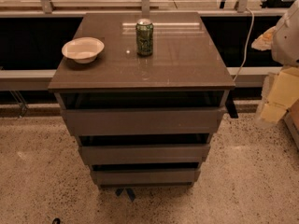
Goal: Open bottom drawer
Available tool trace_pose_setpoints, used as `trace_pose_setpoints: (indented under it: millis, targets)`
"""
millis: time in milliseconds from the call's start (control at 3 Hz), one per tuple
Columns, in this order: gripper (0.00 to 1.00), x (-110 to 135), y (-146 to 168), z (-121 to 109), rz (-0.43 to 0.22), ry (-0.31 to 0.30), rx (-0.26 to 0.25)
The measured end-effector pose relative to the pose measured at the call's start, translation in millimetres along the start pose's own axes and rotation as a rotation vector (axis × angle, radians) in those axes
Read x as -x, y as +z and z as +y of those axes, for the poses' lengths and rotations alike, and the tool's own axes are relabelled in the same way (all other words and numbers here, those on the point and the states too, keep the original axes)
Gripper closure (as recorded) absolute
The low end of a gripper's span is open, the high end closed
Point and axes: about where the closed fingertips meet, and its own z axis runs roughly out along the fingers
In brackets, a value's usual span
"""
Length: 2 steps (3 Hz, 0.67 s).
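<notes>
The bottom drawer (145,176) is the lowest and narrowest-looking of three flat grey-brown handleless fronts on a cabinet in the middle of the view. A dark gap shows above it, as with the two fronts above. My gripper (276,99) shows as a pale yellowish shape at the right edge, below the white arm (286,36). It hangs to the right of the cabinet, higher than the cabinet top, well apart from the bottom drawer and touching nothing.
The middle drawer (145,154) and top drawer (142,121) stack above. On the cabinet top (187,64) stand a white bowl (83,49) and a green can (145,37). Speckled floor (42,171) surrounds the cabinet. A railing and a white cable (245,45) run behind.
</notes>
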Motion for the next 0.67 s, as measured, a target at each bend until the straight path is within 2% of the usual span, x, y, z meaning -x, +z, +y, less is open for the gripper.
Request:
trace_pose_setpoints:
  millis: [333,667]
  targets:
    - [0.0,1,1,0,-0.001,-0.001,-0.001]
    - [0.0,2,29,6,-0.049,-0.025,0.006]
